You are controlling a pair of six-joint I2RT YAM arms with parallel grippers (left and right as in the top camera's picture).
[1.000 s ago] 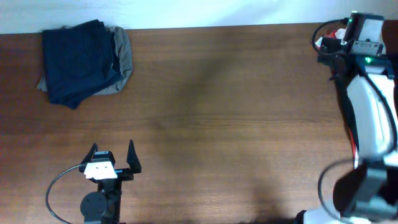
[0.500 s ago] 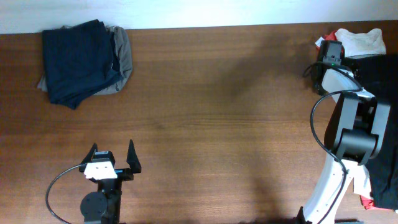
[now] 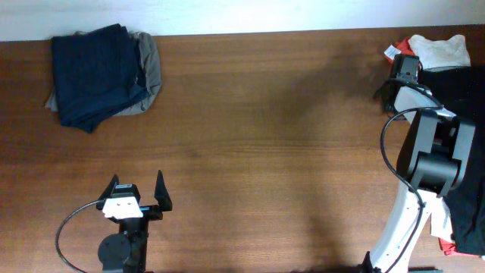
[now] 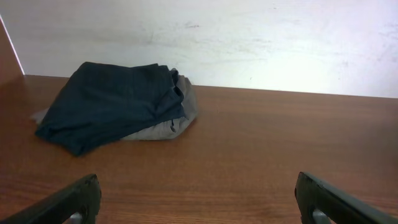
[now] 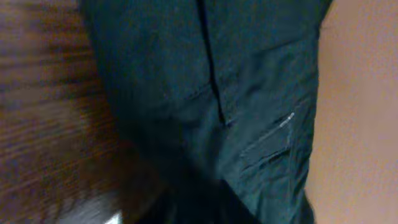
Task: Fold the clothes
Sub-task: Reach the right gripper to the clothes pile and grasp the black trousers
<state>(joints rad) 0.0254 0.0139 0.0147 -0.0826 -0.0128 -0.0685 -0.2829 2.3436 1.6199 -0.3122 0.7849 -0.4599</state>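
A dark navy garment [image 3: 95,72] lies folded on a grey one [image 3: 150,72] at the table's back left; the left wrist view shows the navy garment [image 4: 106,106] and the grey garment [image 4: 180,115] too. My left gripper [image 3: 137,182] stands open near the front edge, far from them, with nothing between its fingers [image 4: 74,199]. At the back right lies a loose pile: a white garment [image 3: 443,51], a red one [image 3: 413,42] and a black one [image 3: 464,98]. My right gripper [image 3: 403,70] is down at this pile's left edge. A dark garment [image 5: 249,93] fills its blurred wrist view, hiding its fingers.
The brown table [image 3: 265,136] runs between the two heaps. The right arm's base and links [image 3: 428,167] stand along the right side, with a black cable looping beside them. A pale wall [image 4: 249,37] runs behind the table.
The right arm has come down from over the back right corner onto the pile's left edge, uncovering the white and red garments. The left arm has not moved.
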